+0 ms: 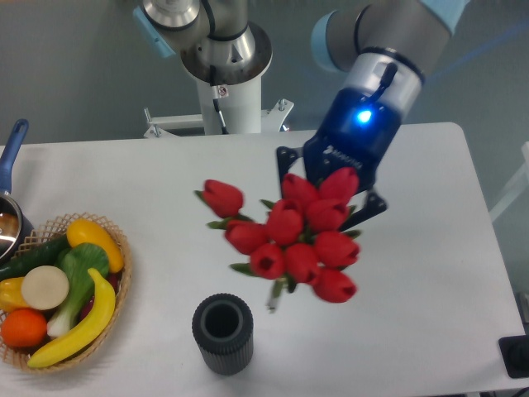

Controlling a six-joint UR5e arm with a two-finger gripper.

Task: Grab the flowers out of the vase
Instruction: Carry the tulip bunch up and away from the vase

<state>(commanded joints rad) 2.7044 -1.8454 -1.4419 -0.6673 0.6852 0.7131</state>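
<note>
— What are we working on here?

— We have a white table (430,273) with rounded corners, and behind it a plain grey-green wall (74,66). Our arm's white mounting column (227,103) stands at the far edge of the table, with grey joints and pale blue caps above it.

— And what do we have lying around us?

— At the left edge we see a woven wicker basket (124,273) filled with produce: a yellow banana (78,327), a yellow pepper (92,238), a green leafy vegetable (78,273), an orange (23,327) and a dark green piece behind them. Further left a pot with a blue handle (11,149) is cut off by the frame. A small dark object (517,357) sits at the lower right corner.

— Where are the flowers?

— The flowers (297,240) hang in the air above the middle of the table, entirely out of the vase (222,332), which stands upright near the front edge, down and to the left of the bunch, its round mouth open. A bit of green stem (275,294) pokes out below the buds, well apart from the vase rim.

— And our gripper?

— Our gripper (331,192), blue-bodied with a lit blue lamp, is behind the bunch with its black fingers (369,205) showing on either side. The buds hide the fingertips, but the bunch is carried clear of everything else, so we are clamped onto it.

— Anything in our way?

— The basket is well apart to the left.
</note>
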